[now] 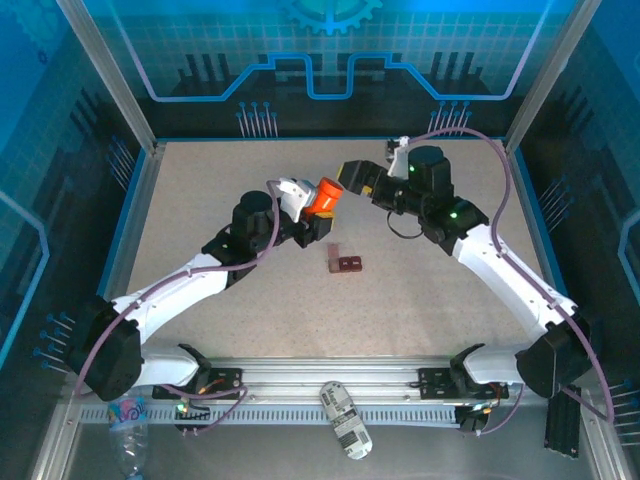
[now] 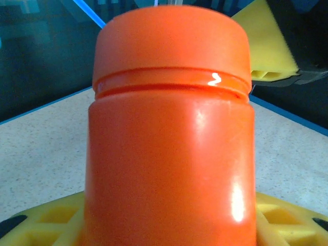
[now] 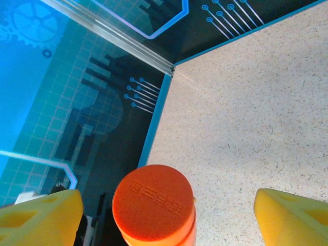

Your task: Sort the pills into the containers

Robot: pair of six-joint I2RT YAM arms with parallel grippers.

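L gripper (image 1: 312, 200) holds orange bottle (image 1: 326, 194), R gripper (image 3: 166, 218) open; speckled beige table (image 1: 200, 200), blue walls (image 1: 420, 40).

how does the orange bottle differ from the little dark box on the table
The orange bottle is bright and round; the dark box is red-brown and rectangular. The bottle is gripped off the table by the left gripper, lying sideways; the box lies flat on the table, untouched. Both are small and near the table's middle.

Bright even light, white glare on the orange bottle (image 2: 169, 169), right claw (image 3: 166, 212) slightly blurred.
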